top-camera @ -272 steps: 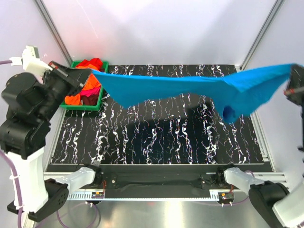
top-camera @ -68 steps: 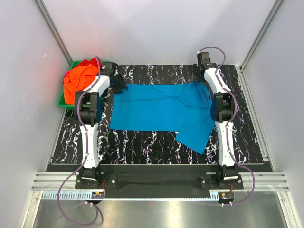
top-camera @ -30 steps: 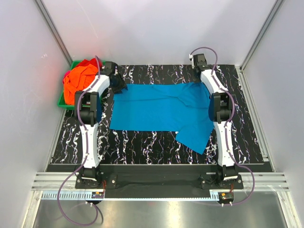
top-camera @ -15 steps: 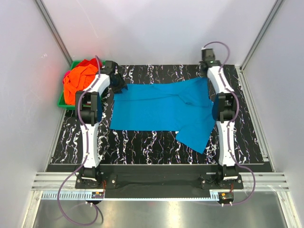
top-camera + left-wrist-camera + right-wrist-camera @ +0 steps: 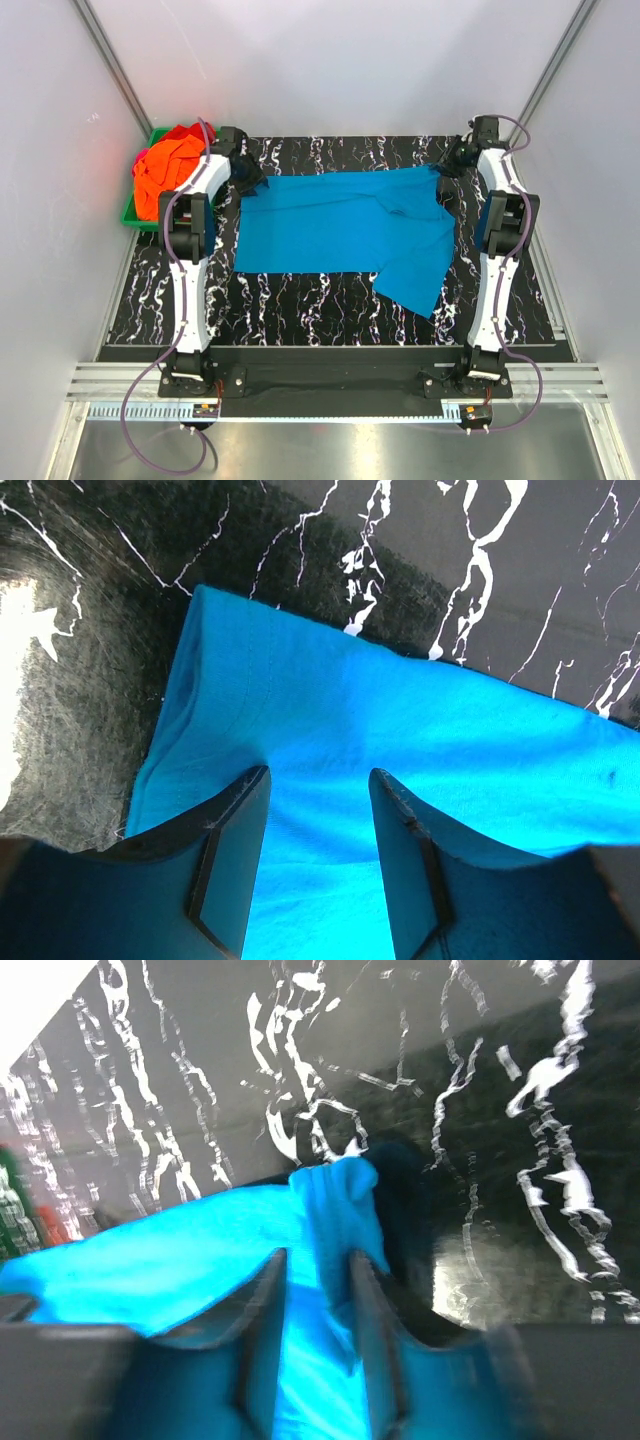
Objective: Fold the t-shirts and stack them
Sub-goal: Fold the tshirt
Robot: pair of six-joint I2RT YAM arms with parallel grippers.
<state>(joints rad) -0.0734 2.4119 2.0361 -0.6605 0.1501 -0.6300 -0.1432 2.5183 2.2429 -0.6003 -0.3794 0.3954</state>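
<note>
Shirt (image 5: 340,225) lies lengthwise on the desk (image 5: 330,290) between my arms; my left end effector (image 5: 318,773) rests open on its far-left corner; my right end effector (image 5: 318,1257) straddles the far-right corner, grip unclear.

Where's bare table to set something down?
Free: wide table strip nearside of the shirt; thin strip behind the shirt. Crowded: far left, bin beside left gripper; far right, right gripper on the shirt's corner.
</note>
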